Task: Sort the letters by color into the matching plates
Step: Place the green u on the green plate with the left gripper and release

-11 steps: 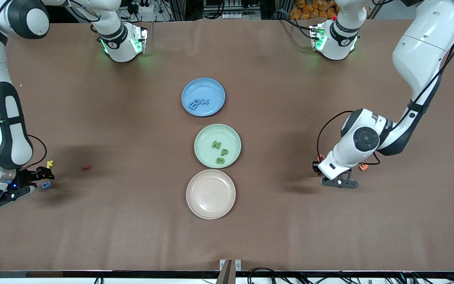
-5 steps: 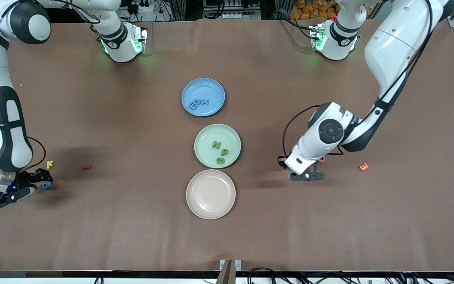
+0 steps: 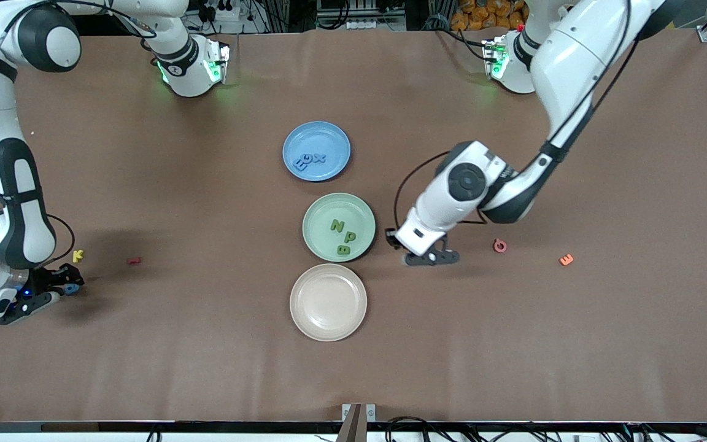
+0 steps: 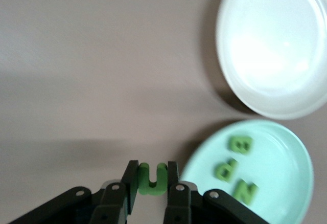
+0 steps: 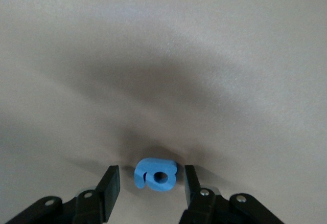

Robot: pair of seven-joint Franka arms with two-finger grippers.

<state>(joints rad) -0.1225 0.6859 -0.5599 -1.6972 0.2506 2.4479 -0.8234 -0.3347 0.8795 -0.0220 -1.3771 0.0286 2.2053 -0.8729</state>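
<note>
Green letter (image 4: pixel 152 178) in left pincer (image 4: pixel 152 183) | blue letter (image 5: pixel 156 174) between right pincer (image 5: pixel 152 183) fingers

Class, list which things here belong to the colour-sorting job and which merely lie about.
Job:
blue plate
green plate
green letter in left pincer
blue letter between right pincer fingers

Lying about:
beige plate
yellow letter
dark red letter
pink letter
orange letter

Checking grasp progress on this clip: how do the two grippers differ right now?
The left gripper is shut on a small green toy letter, beside the pale green round plate. The right gripper is open, its fingers either side of a small blue toy letter on the table.
</note>
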